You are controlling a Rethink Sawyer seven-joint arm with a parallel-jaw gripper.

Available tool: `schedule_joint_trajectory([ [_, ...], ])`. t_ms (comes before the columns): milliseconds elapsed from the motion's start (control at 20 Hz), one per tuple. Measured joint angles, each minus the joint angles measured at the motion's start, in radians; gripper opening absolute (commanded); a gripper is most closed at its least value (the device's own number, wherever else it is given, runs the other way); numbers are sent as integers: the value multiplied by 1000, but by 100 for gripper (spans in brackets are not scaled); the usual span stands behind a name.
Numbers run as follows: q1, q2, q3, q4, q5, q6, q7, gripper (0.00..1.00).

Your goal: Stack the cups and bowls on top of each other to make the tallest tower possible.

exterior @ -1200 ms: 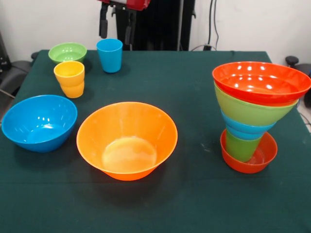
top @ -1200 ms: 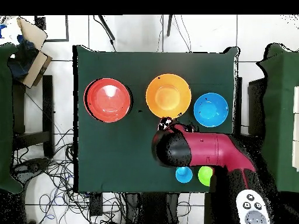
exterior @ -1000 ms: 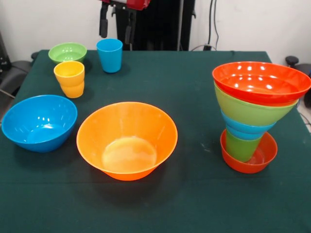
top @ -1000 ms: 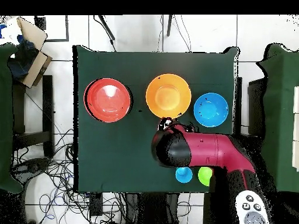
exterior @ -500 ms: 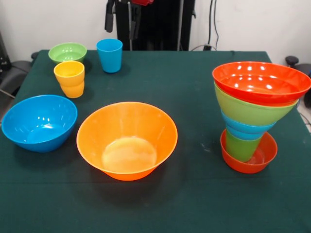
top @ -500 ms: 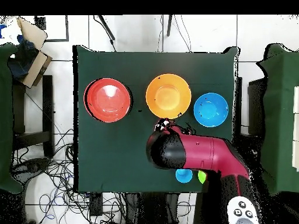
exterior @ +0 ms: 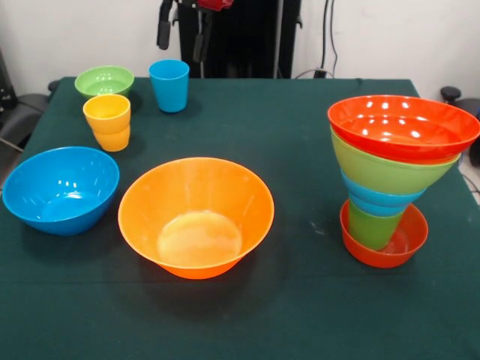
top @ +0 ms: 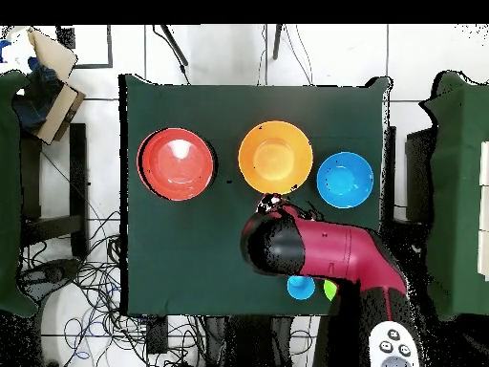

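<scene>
The tower [exterior: 390,180] stands at the right: a small red-orange bowl [exterior: 384,247] lowest, then a green cup, a blue bowl, a green bowl and a wide red bowl [exterior: 403,126] on top. From overhead, the tower [top: 177,163] shows only its red top. Loose on the cloth are a large orange bowl [exterior: 196,216] [top: 275,156], a blue bowl [exterior: 61,187] [top: 345,179], a yellow-orange cup [exterior: 106,121], a small green bowl [exterior: 104,81] and a blue cup [exterior: 169,85] [top: 301,287]. My gripper [exterior: 181,34] hangs open and empty, above the cloth in front of the blue cup.
The green-covered table [exterior: 300,135] ends close behind the blue cup and the small green bowl. In the overhead view the red arm [top: 320,250] covers the yellow-orange cup and most of the small green bowl [top: 329,291]. Cables lie on the floor around the table.
The gripper has shifted a little at the top edge. In the overhead view the arm has swung slightly left, covering more of the small green bowl. The cups and bowls have not moved.
</scene>
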Motion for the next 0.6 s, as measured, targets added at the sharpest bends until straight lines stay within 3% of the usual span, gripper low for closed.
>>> schedule_joint_trajectory([
  [200, -39, 29, 8, -12, 1, 0, 0, 100],
  [600, -54, 60, 17, -26, -7, 0, 0, 100],
])
